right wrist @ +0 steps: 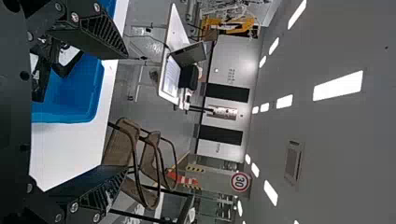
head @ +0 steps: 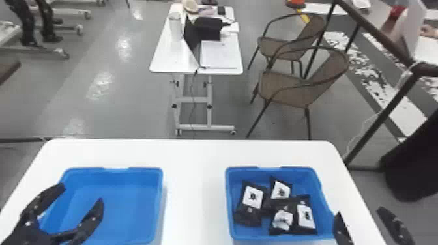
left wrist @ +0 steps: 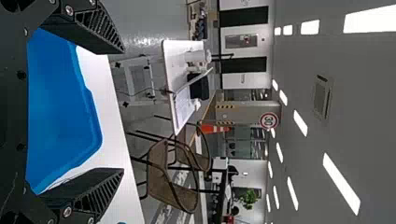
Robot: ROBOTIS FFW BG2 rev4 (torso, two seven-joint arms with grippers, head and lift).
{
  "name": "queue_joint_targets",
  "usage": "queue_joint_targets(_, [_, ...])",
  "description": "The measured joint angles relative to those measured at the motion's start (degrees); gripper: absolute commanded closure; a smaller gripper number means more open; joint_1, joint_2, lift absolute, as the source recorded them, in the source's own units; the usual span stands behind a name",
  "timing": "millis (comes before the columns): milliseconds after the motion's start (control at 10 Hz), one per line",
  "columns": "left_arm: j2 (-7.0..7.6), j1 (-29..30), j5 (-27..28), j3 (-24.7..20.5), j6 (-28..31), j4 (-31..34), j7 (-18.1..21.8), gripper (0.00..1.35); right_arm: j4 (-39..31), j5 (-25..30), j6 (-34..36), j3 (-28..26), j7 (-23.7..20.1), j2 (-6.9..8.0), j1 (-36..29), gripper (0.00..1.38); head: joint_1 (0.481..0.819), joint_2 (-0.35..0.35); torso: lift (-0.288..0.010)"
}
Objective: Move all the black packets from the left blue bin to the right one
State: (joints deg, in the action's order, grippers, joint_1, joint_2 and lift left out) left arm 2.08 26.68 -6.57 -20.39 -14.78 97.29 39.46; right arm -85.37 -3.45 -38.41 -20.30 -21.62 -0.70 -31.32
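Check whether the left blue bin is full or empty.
Empty: the head view shows bare blue floor inside the left blue bin, with no packets in it.

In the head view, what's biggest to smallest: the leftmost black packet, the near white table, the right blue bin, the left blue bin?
1. Near white table
2. Left blue bin and right blue bin: too alike to rank
3. Leftmost black packet
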Motion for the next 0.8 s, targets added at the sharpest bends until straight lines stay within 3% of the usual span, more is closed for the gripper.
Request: queue_joint_targets(800, [0.74, -0.76, -0.27, 0.92, 0.75, -0.76, 0.35, 0.13, 0.27, -0.42, 0.00, -0.08, 0.00, 0.00, 0.33, 0.18, 0.695, -0.091, 0.000])
